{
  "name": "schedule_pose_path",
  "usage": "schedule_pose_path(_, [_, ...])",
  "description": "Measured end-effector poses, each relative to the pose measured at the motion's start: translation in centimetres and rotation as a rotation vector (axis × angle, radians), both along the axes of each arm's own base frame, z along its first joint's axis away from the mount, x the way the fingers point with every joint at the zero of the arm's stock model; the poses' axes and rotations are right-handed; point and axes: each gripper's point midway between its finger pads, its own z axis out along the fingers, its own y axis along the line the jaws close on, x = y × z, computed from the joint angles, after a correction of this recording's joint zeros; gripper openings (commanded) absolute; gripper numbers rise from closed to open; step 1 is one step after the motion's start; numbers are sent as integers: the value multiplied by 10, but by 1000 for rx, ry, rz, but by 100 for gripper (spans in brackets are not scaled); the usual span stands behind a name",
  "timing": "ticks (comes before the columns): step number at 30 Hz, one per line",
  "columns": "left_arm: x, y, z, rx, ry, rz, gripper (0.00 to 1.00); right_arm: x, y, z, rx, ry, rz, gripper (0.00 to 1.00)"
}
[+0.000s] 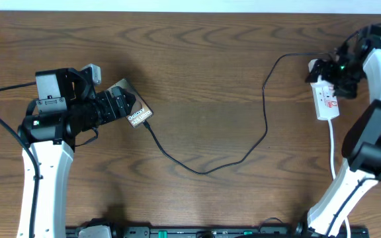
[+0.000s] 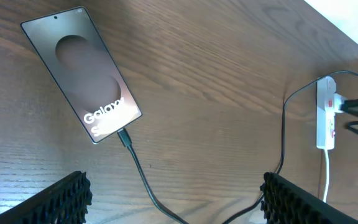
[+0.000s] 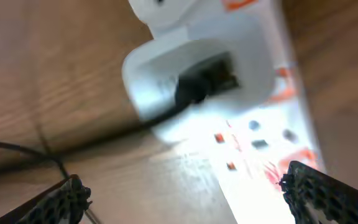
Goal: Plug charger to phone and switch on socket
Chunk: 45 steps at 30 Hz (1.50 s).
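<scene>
The phone (image 1: 132, 107) lies on the table at the left, dark with white "Galaxy" lettering; it also shows in the left wrist view (image 2: 82, 71). The charger's thin black cable (image 1: 204, 168) has its connector tip in the phone's lower end (image 2: 124, 137) and runs right to a white adapter in the socket (image 3: 197, 74). The socket (image 1: 325, 99) is a white power strip with red marks at the far right. My left gripper (image 2: 176, 199) is open high above the left side of the phone. My right gripper (image 3: 185, 193) is open, right over the socket, one finger above its red switch area.
The socket's white cord (image 1: 336, 149) runs down toward the front by the right arm's base. The cable loops across the middle of the wooden table (image 1: 210, 79). A black rail runs along the front edge (image 1: 210, 233).
</scene>
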Motion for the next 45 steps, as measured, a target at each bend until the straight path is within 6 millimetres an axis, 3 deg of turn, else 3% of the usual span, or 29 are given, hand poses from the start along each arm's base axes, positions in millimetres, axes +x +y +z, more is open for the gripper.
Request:
schedule_pose_path(2, [0, 0, 0, 0, 0, 0, 87, -2, -6, 30, -51, -47, -24, 99])
schedule_pose_path(4, [0, 0, 0, 0, 0, 0, 86, -9, -9, 88, -118, -147, -48, 99])
schedule_pose_path(5, [0, 0, 0, 0, 0, 0, 86, -12, -10, 104, -136, -176, -56, 99])
schedule_pose_path(6, [0, 0, 0, 0, 0, 0, 86, -20, -6, 139, -162, -242, -66, 99])
schedule_pose_path(9, [0, 0, 0, 0, 1, 0, 86, -46, 7, 211, -211, -390, -74, 99])
schedule_pose_path(10, [0, 0, 0, 0, 0, 0, 86, -57, 13, 230, -219, -428, -73, 99])
schedule_pose_path(13, [0, 0, 0, 0, 0, 0, 86, -74, 19, 249, -228, -461, -74, 99])
schedule_pose_path(18, [0, 0, 0, 0, 0, 0, 86, -86, 21, 263, -239, -493, -78, 99])
schedule_pose_path(40, [-1, 0, 0, 1, 2, 0, 86, -86, 21, 263, -241, -491, -81, 99])
schedule_pose_path(45, [-30, 1, 1, 82, 30, 18, 86, -86, 21, 263, -241, -490, -82, 99])
